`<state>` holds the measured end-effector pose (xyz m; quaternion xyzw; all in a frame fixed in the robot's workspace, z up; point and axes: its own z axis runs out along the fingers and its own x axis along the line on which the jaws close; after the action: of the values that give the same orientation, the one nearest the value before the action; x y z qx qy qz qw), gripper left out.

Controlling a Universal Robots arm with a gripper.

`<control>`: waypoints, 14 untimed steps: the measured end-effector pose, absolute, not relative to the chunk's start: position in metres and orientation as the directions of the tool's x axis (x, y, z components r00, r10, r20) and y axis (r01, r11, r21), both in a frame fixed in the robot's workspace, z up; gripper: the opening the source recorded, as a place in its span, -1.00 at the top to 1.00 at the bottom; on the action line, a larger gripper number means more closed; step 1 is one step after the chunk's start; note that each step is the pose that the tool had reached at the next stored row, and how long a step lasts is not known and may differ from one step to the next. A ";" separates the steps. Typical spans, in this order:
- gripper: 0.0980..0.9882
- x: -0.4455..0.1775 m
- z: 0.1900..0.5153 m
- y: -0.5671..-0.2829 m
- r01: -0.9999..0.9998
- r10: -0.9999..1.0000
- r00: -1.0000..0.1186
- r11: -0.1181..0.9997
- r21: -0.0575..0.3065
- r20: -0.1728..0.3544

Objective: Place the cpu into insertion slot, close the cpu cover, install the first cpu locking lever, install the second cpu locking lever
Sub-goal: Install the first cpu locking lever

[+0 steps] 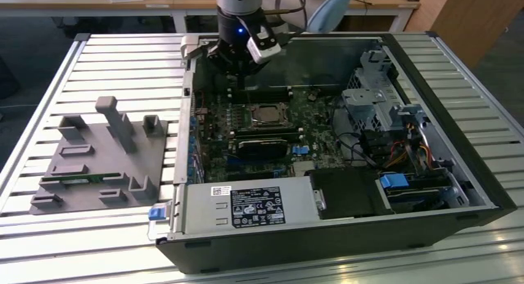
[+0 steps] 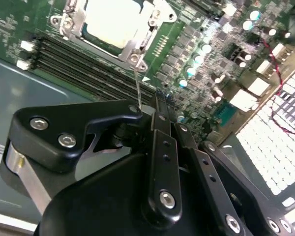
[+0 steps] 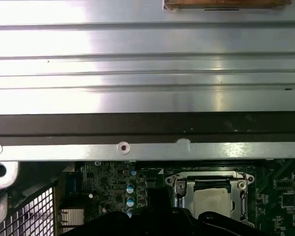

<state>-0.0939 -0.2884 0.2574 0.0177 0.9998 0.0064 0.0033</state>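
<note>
1. Gripper (image 2: pixel 146 112): I read it as clenched. In the second wrist view its black fingers (image 2: pixel 160 142) meet at the tip with no gap that I can see.
2. Locking lever (image 2: pixel 137 86): a thin metal rod runs from a corner of the socket (image 3: pixel 211 185) straight to the gripper tip and touches it. I cannot tell whether the rod is pinched between the fingers or only rests against them.
3. Position: in the exterior view the gripper (image 1: pixel 232 76) hangs low inside the open computer case (image 1: pixel 327 250), over the far part of the green motherboard (image 1: pixel 245 164).
4. Cpu (image 2: pixel 113 22): it sits in the socket, flat, with its dull silver top facing up. In the exterior view the cpu (image 1: pixel 265 114) lies near the gripper, toward the exterior view's right of it and closer to the camera. The first wrist view shows the cpu (image 3: pixel 212 201) framed by bright metal.
5. Cover (image 2: pixel 133 46): the silvery frame lies flat over the cpu, whose top shows through the square window.
6. Memory slots (image 2: pixel 88 64): long dark strips run between the socket and the gripper body.
7. Surroundings: a power supply (image 1: pixel 245 207) sits at the near edge of the case. A grey fixture tray (image 1: pixel 82 173) rests on the slatted table (image 1: pixel 82 250), on the exterior view's left of the case and well apart from the gripper.
</note>
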 end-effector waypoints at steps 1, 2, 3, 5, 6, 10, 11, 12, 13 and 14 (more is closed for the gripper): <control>0.95 -0.092 0.257 -0.288 0.035 0.035 -0.999 0.999 0.013 -0.006; 0.95 -0.089 0.257 -0.288 0.035 0.035 -0.999 0.999 0.013 -0.007; 0.95 -0.087 0.257 -0.287 0.035 0.035 -0.999 0.999 0.013 -0.007; 0.95 -0.083 0.257 -0.287 0.035 0.035 -0.999 0.999 0.013 -0.007; 0.95 -0.082 0.257 -0.287 0.035 0.035 -0.999 0.999 0.013 -0.006; 0.95 -0.077 0.257 -0.287 0.035 0.035 -0.999 0.999 0.013 -0.006; 0.95 -0.076 0.257 -0.287 0.035 0.035 -0.999 0.999 0.013 -0.006; 0.95 -0.075 0.257 -0.287 0.035 0.035 -0.999 0.999 0.013 -0.007; 0.95 -0.075 0.257 -0.287 0.035 0.035 -0.999 0.999 0.013 -0.006; 0.95 -0.075 0.257 -0.287 0.035 0.035 -0.999 0.999 0.013 -0.007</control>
<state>-0.0747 -0.2872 0.2570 0.0174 0.9998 0.0064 0.0034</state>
